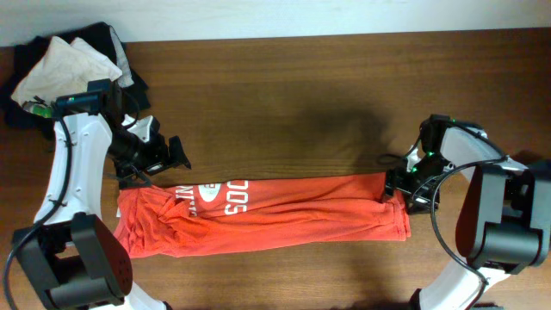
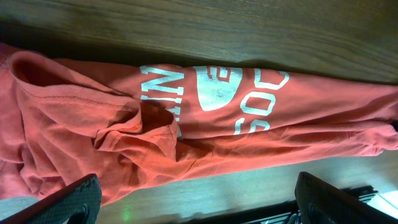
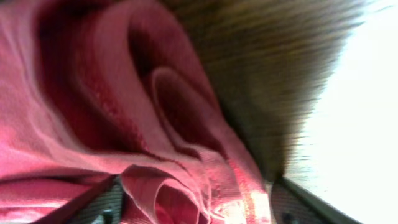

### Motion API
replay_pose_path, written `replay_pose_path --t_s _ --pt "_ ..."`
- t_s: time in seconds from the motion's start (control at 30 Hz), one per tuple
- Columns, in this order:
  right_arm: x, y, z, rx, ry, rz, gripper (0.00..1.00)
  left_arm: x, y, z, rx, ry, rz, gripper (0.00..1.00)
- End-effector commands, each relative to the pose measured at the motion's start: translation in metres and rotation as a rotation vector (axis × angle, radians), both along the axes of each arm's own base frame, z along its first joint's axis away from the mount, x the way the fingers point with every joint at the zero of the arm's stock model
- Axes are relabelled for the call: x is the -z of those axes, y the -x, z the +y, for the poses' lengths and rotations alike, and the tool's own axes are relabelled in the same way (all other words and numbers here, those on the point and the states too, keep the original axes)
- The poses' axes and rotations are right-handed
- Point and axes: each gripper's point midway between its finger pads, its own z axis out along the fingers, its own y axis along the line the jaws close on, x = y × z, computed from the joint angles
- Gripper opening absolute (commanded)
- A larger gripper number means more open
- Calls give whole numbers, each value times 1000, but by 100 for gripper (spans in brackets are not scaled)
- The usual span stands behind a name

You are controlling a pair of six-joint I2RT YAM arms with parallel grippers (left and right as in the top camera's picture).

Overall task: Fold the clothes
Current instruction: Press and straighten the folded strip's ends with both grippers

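Observation:
The orange-red T-shirt (image 1: 275, 215) lies folded into a long strip across the table, with white lettering near its left part. It stretches across the left wrist view (image 2: 205, 118). My left gripper (image 1: 155, 159) is open and empty, just above the strip's upper left edge; in its own view the jaws (image 2: 202, 205) stand wide apart over bare wood. My right gripper (image 1: 401, 185) is at the strip's right end, and its fingers (image 3: 199, 202) stand apart with bunched shirt fabric (image 3: 124, 93) between them. A dark charcoal garment (image 1: 120, 52) lies at the far left corner.
A cream cloth (image 1: 60, 65) lies on the dark garment in the far left pile. The wooden table (image 1: 301, 95) extends behind the shirt. The table's far edge meets a white wall. The right arm's cable loops beside the shirt's right end.

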Motion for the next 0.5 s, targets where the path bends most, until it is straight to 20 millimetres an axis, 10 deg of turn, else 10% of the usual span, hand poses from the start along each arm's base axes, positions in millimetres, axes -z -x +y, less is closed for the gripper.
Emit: replay_pose_path --t_s 0.0,0.07,0.27,0.47 --pt "16 17 22 -51 -58 32 33 -10 -2 -3 15 10 -41 99" --pt "15 17 24 -44 -56 37 4 -10 -1 -3 16 10 -39 99" --pt "-22 -5 0 32 -48 10 4 -10 0 -3 15 11 -32 99" --pt "-101 -19 -61 156 195 -67 4 -10 1 -3 15 12 -29 99"
